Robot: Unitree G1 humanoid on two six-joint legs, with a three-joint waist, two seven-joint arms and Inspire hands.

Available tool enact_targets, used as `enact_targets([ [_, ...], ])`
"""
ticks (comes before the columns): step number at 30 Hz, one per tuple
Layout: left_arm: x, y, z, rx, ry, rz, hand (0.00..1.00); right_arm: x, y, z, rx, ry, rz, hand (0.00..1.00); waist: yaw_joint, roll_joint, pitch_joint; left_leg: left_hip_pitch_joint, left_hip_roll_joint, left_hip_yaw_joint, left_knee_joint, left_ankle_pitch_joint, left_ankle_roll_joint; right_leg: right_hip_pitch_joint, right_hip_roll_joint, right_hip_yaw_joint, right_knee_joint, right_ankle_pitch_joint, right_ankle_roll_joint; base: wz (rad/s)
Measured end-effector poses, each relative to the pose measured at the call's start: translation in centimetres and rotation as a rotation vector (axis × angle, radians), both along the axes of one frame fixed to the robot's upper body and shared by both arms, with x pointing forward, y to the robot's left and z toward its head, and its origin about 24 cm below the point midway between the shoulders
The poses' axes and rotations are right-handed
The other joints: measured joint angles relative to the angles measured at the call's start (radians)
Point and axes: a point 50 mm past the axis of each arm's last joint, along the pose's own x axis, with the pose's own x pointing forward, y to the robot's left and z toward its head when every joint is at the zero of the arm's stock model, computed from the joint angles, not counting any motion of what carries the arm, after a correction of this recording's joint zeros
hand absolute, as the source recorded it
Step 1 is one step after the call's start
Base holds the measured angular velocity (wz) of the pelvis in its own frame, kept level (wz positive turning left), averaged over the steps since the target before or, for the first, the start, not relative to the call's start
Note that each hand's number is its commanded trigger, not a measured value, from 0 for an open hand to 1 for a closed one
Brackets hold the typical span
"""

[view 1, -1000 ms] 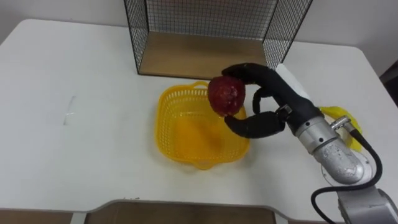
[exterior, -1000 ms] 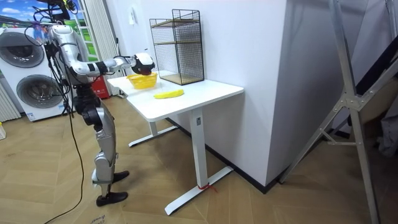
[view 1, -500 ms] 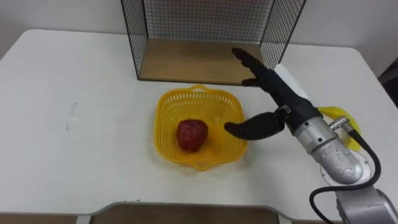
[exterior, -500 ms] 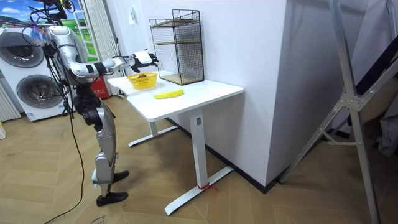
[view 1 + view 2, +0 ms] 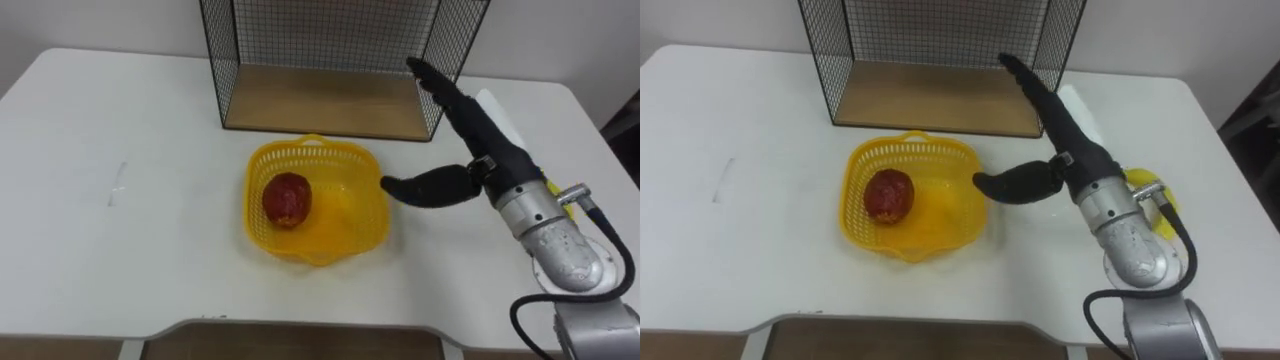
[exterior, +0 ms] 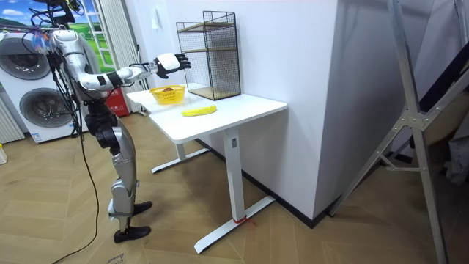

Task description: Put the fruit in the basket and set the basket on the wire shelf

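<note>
One red fruit (image 5: 287,199): inside yellow basket (image 5: 318,143), on counter (image 5: 130,250).
My right hand (image 5: 480,140): fingers straight, holding nothing, right of basket.

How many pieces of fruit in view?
2. One red fruit lies in the yellow basket; one banana lies on the white table, right of the basket, partly hidden from the head camera.

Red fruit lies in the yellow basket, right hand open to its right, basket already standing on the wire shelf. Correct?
Not quite. The left eye view shows the yellow basket on the white table in front of the wire shelf, not on it. The red fruit does lie in it, and the right hand is open to its right.
</note>
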Motion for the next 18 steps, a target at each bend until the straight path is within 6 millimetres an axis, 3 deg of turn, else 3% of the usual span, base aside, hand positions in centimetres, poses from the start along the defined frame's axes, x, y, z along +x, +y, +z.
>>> enact_targets([
  [5,-0.7,0.2,0.0,0.003,0.001,0.068,0.00,0.0,-2.4,-1.2,0.010,0.007,-0.172,0.00,-0.003,0.002,-0.0042,0.001,0.000,0.002,0.000,0.000,0.000,-0.001,0.000,0.012,0.000,0.000,0.000,-0.02],
  [12,-2.0,0.3,0.1,0.008,0.008,0.113,0.00,-0.6,-6.3,-3.0,0.037,0.025,-0.438,0.00,-0.041,0.010,-0.0118,0.000,0.000,0.003,-0.002,0.000,0.000,-0.004,-0.001,0.011,0.001,0.000,0.000,-0.01],
  [18,-1.6,0.4,0.3,0.016,0.003,0.116,0.00,-1.0,-7.6,-4.7,0.038,0.081,-0.540,0.00,-0.050,-0.002,-0.0141,0.000,0.000,0.006,-0.004,0.001,0.000,-0.008,0.000,0.014,0.002,0.000,0.000,-0.01],
])
